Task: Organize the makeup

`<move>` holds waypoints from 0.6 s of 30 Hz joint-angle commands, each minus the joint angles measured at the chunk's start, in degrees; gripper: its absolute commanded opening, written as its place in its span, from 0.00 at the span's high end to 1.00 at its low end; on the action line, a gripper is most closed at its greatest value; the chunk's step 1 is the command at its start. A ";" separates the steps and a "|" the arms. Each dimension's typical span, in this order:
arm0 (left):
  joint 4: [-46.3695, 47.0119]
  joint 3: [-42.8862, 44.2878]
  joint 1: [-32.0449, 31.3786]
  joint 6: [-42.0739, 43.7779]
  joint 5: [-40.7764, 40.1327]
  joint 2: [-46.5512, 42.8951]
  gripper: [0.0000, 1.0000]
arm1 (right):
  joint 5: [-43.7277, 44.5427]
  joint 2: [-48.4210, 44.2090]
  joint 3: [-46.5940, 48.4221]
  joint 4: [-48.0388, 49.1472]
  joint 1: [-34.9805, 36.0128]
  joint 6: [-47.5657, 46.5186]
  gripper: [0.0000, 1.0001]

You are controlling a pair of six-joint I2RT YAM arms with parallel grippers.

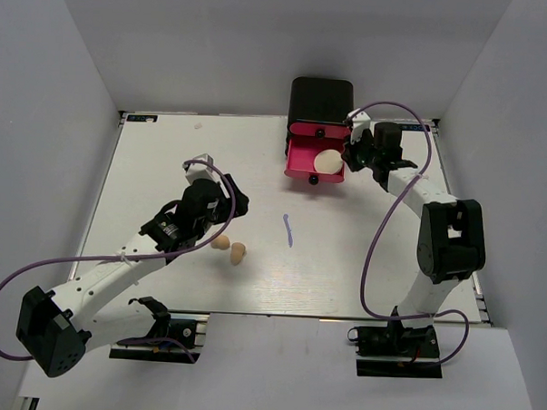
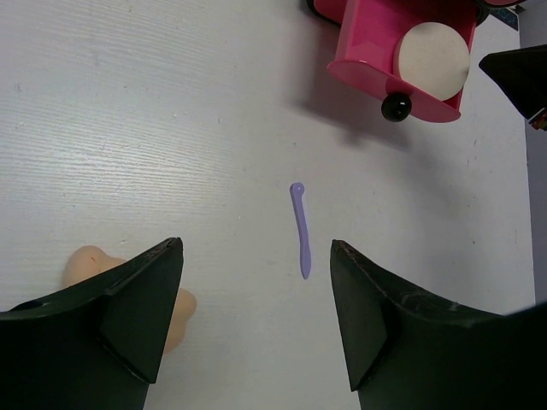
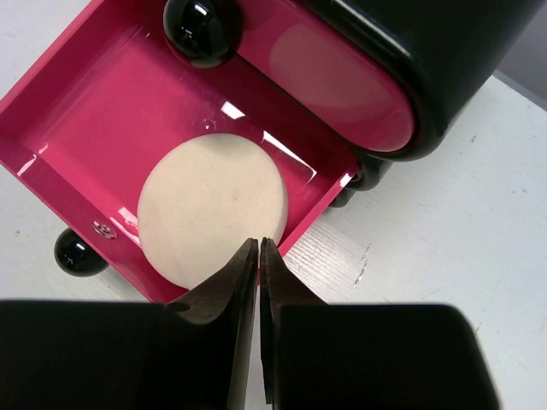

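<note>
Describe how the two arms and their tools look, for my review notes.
Both arms match. The left arm and the right arm have white links with bulky black joint housings, and sit on black base mounts. A purple cable loops loosely along each arm. The left tool and the right tool have matte black, wedge-shaped fingers. No markings are legible.

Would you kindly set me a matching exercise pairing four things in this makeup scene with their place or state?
Things:
1. thin purple stick
2. right gripper
3. round cream puff
4. two peach egg-shaped sponges

Places or states:
A. inside the open pink drawer
B. shut, over that drawer's rim
C. alone on the white table, near the middle
D. together beside the open left gripper

Pairs: 1-C; 2-B; 3-A; 4-D
</note>
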 commanded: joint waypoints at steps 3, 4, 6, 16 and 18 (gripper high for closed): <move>-0.75 -0.60 0.14 -0.70 -0.09 -2.07 0.20 | -0.52 0.66 0.45 -0.81 -0.17 0.34 0.90; -0.83 -0.68 0.14 -0.70 -0.01 -2.07 0.21 | -0.25 0.66 0.28 -0.73 -0.08 0.25 0.90; -0.57 -0.77 0.14 -0.70 -0.01 -2.07 0.20 | -0.16 0.66 -0.08 -0.64 -0.17 0.25 0.90; -0.48 -0.69 0.14 -0.70 0.17 -1.71 0.21 | -1.13 2.68 1.24 -1.96 0.09 0.87 0.90; -0.48 -0.69 0.14 -0.70 0.17 -1.71 0.20 | -1.22 3.12 1.85 -2.22 0.09 0.87 0.90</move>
